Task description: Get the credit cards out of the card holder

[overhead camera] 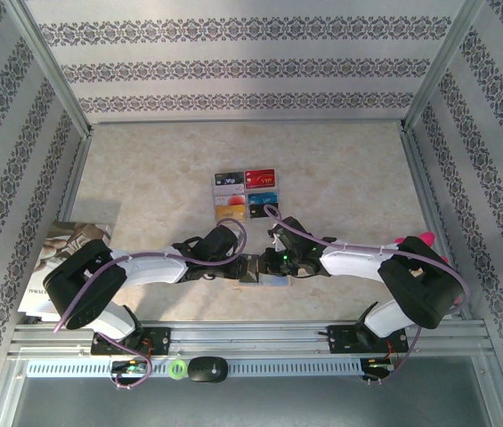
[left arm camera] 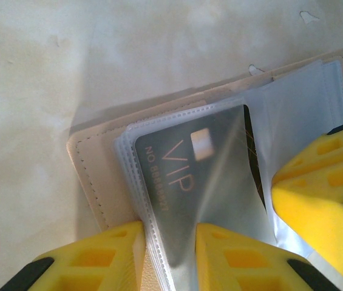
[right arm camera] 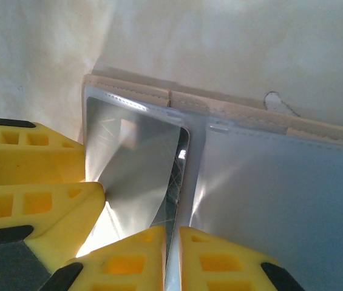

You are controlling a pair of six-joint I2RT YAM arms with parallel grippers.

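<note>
The card holder [overhead camera: 264,277] lay open near the table's [overhead camera: 340,169] front edge, between both arms. My left gripper [left arm camera: 171,236] was clamped on its clear sleeves [left arm camera: 298,109]. My right gripper [right arm camera: 171,237] was nipped on the VIP card [left arm camera: 189,176] edge. I judged the card stiff, light and slick and the film floppy, so the card's bare edge was the best hold.

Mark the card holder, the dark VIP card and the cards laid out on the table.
card holder [left arm camera: 93,176], left wrist view, tan stitched cover edge.
dark VIP card [left arm camera: 183,182], left wrist view, printed face under the clear sleeve.
laid-out cards [overhead camera: 245,195], top external view, middle of the grid.
</note>
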